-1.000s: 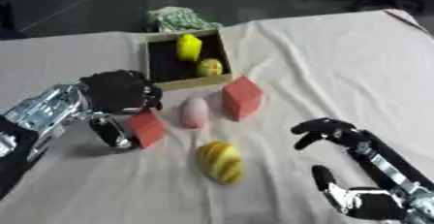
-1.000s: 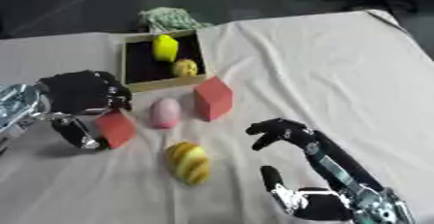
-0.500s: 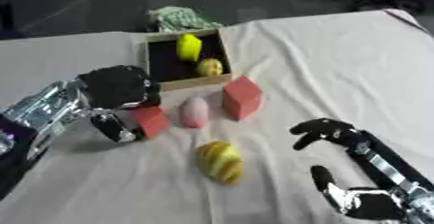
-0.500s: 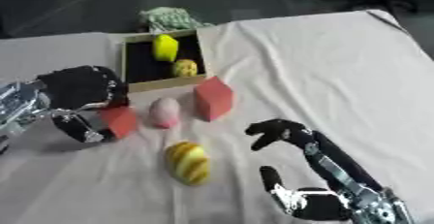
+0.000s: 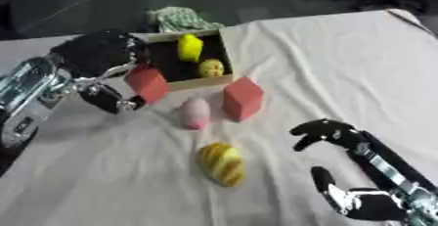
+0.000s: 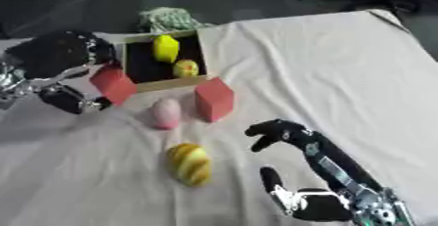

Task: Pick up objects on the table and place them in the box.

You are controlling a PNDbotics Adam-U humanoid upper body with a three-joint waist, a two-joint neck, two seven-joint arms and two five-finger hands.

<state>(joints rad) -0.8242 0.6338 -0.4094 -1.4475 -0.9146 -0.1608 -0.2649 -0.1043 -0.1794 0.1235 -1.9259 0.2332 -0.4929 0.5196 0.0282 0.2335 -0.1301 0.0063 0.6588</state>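
- My left hand sits at about 10 o'clock in the view, with the fingers clamped on a red block that it holds tilted, lifted off the cloth.
- That red block hangs just at the near-left corner of the box; I cannot tell whether it touches the rim.
- The box lies at 12 o'clock from the middle of the tabletop, open at the top, with a dark inside.
- Inside it a yellow piece stands toward the far side, and a smaller yellow round thing lies nearer the front wall.
- A second red block stands on the cloth just in front of the box, toward its right corner.
- A pink egg-shaped thing lies just left of that second block, near it.
- A yellow striped fruit lies at 6 o'clock from the pink one, well apart from the box.
- My right hand rests idle at 5 o'clock, palm facing left, with the fingers apart and lightly bent, holding nothing.
- A green-and-white crumpled cloth lies beyond the box's far wall.
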